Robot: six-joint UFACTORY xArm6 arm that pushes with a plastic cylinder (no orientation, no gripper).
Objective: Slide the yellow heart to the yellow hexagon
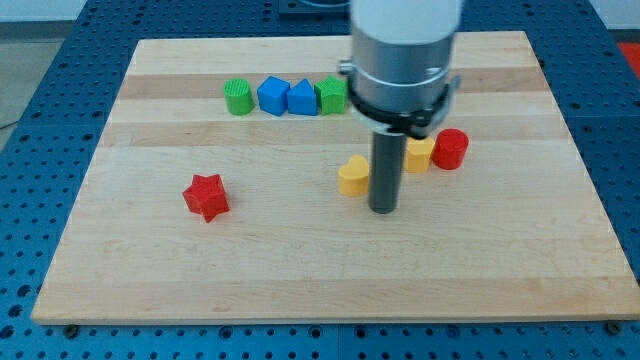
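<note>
My tip (pixel 384 209) is resting on the wooden board (pixel 300 270), nearest the view's bottom of everything around it. There is no claw on this rod, so no open or closed state applies. The yellow heart (pixel 352 176) is sitting just to the view's left of the rod and slightly above the tip, beside it; contact I cannot confirm. Far off to the view's left the red star (pixel 206 196) is lying alone. Behind the rod, on the view's right, the yellow hexagon (pixel 420 154) is showing partly hidden, with the red cylinder (pixel 450 148) touching its right side. The rod is standing between heart and hexagon. Farthest, a row is running left to right: green cylinder (pixel 238 97), blue block (pixel 272 95), second blue block (pixel 302 98), green block (pixel 331 94).
</note>
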